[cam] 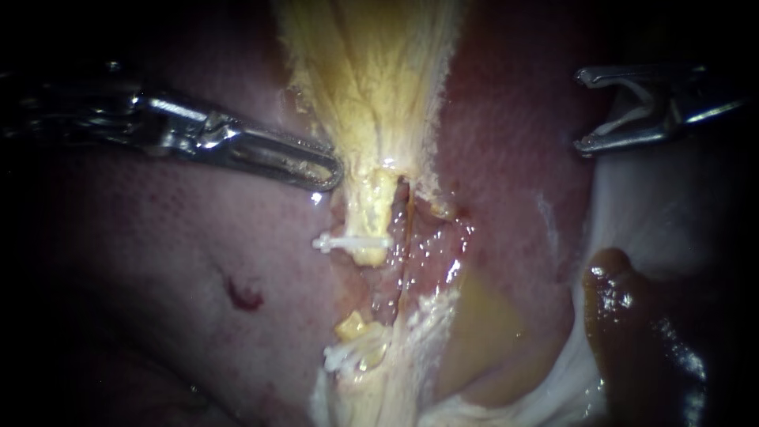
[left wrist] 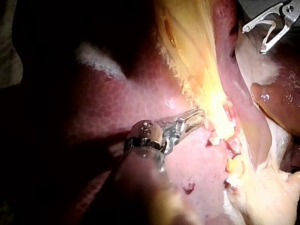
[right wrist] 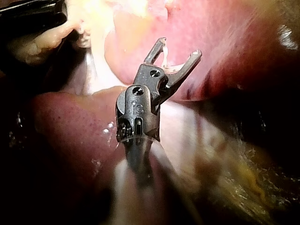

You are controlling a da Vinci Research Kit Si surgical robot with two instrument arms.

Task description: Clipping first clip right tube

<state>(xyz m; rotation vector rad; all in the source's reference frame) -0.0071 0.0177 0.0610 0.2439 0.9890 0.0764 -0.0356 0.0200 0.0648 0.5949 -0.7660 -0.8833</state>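
**Loaded clip held clear of the tube**

The right instrument (cam: 579, 111) (left wrist: 253, 37) (right wrist: 179, 47) hangs over the red liver (cam: 158, 261), well apart from the dissected strip in the liver's middle. Its jaws stand wide apart, and both rest on the loaded clip (cam: 632, 115) (right wrist: 164, 58), a white clip bent open in a V between them. The clip touches no tissue.

The left instrument (cam: 332, 170) (left wrist: 199, 115) lies across the liver from the other side. Its jaws lie together and their tip meets the edge of the yellow band of tissue (cam: 371, 79). Whether any tissue is pinched between them cannot be told.

Below that tip the band narrows to a pale yellow tube (cam: 371, 209). The upper clip (cam: 348, 242), also white, sits shut across this tube. Further down the same strip, the lower clip (cam: 344, 357) lies beside a yellow stump. Just beside the tube is a wet, reddish bed of raw tissue. The endoscope view does not settle which strand is the right tube.

A small red spot (cam: 245, 296) marks the liver beneath the left instrument. A dark brown glossy mass (cam: 624, 316) lies near the liver's far edge, under the right instrument.
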